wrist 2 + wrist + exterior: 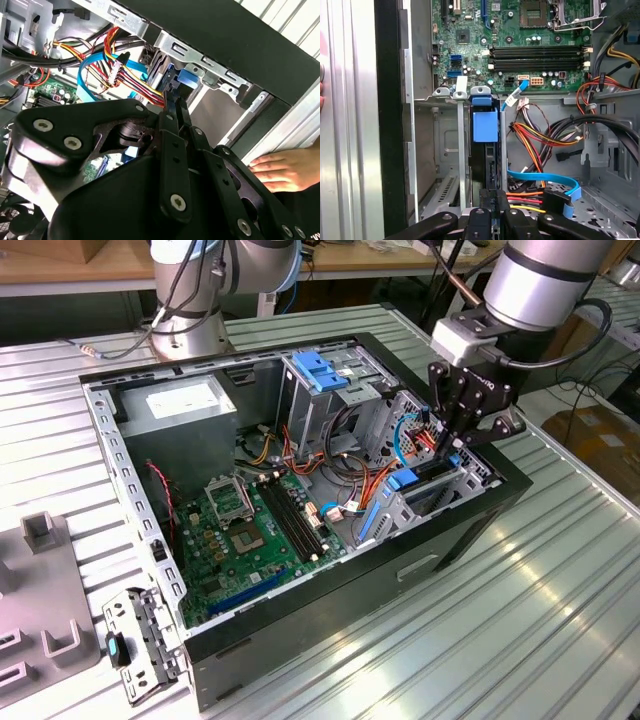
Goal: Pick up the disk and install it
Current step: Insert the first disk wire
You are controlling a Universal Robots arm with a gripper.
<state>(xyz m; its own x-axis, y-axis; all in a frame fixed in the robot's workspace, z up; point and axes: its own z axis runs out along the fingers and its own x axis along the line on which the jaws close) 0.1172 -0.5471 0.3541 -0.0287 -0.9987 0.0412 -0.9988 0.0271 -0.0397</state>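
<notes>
over the drive cage at the exterior view's right end of the open computer case (470, 530), i see my gripper (455, 450) reaching down among the cables. its fingers (492, 202) look drawn close together around the rear edge of the disk (484, 155), though i can't be sure how firmly they grip it. the disk stands on edge inside the drive cage (445, 150), its dark body between metal walls and its bright blue rail tab (485, 126) at the end nearest the motherboard (520, 40).

in the second wrist view the gripper's black linkages crowd the foreground, the fingers (175, 107) narrowing to a point just beside a blue tab (186, 77) under the cage's metal lip. a bundle of red, yellow and orange power wires (132, 75) and a flat blue data cable (92, 67) run right next to the fingers. a person's hand (282, 170) rests on the ribbed metal table near the outer wall of the case.

in the exterior view a grey power supply (185, 405) sits at the far corner of the case, and a blue latch lies flat on top of the drive bay at the case's far side.
</notes>
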